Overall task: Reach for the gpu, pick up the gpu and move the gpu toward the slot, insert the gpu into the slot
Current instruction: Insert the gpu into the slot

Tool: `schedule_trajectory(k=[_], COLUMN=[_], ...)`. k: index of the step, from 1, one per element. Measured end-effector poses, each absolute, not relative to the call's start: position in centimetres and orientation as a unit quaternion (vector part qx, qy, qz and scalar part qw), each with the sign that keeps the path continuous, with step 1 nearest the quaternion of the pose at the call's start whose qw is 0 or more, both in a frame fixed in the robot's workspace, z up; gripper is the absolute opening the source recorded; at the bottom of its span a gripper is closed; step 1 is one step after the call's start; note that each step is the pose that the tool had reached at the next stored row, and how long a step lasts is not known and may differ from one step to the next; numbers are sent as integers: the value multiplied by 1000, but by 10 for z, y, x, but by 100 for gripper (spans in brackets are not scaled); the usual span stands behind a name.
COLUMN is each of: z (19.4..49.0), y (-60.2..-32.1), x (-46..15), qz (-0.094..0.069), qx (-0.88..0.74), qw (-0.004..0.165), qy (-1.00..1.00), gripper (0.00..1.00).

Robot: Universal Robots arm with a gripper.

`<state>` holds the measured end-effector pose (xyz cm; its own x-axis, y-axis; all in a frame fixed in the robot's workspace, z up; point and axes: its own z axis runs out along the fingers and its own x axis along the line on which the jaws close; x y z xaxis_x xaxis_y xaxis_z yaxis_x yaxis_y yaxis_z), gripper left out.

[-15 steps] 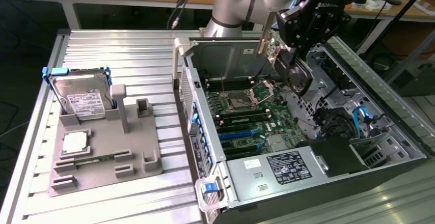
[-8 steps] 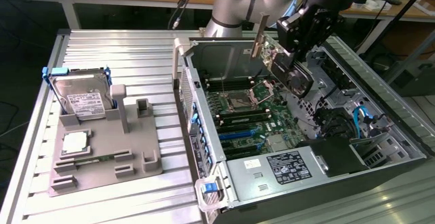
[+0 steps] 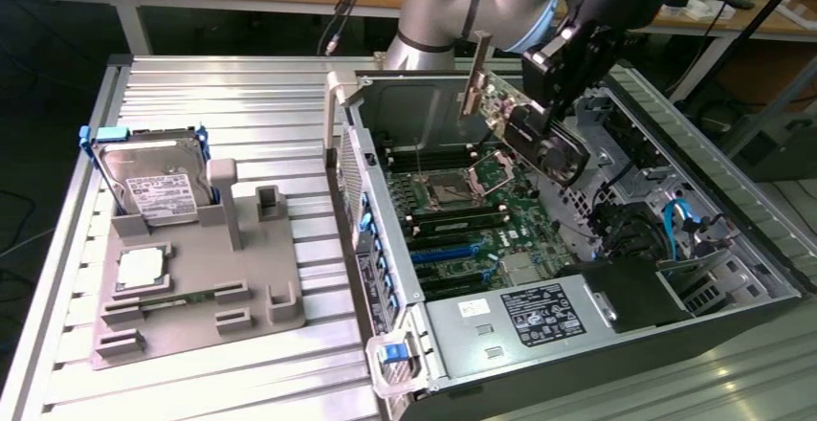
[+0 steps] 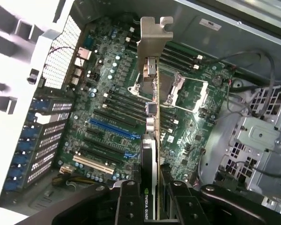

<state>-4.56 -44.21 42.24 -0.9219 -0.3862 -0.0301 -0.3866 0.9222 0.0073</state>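
Note:
My gripper (image 3: 557, 105) is shut on the gpu (image 3: 534, 145), a dark card with a round black fan, held tilted in the air over the open computer case. Its shiny metal bracket (image 3: 475, 77) points away from the gripper. In the wrist view the gpu (image 4: 152, 150) appears edge-on, clamped between two black fingers (image 4: 126, 201), bracket (image 4: 153, 40) at the far end. The long blue slot (image 4: 113, 129) lies on the green motherboard below, off to one side of the card's edge. In the exterior view the slot (image 3: 453, 247) sits lower in the case than the card.
The processor socket (image 4: 178, 91) and black memory sockets (image 4: 126, 101) lie under the card. The case's walls (image 3: 351, 153) and drive cage (image 4: 260, 140) hem in the board. Toward the exterior view's left, a grey fixture (image 3: 205, 287) holds a blue-framed hard drive (image 3: 147, 182).

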Motion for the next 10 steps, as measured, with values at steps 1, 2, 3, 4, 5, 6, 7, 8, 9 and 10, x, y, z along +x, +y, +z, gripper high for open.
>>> schedule_trajectory(k=[1,2,3,4,5,6,7,8,9,10], z=[422,421,420,419,418,417,416,414,413,412], y=[-442,-442,-442,-442,-442,-442,-442,-442,-442,-442], x=[-46,-46,-46,-46,-46,-46,-46,-46,-46,-46], qz=[7,7,7,7,7,7,7,8,8,8], qx=[-206,-216,-224,-233,-242,-251,-259,-272,-280,-289], qw=[14,14,14,14,14,14,14,13,13,13], qy=[978,976,974,972,970,968,966,962,960,957], gripper=[27,27,27,27,27,27,27,27,27,27])
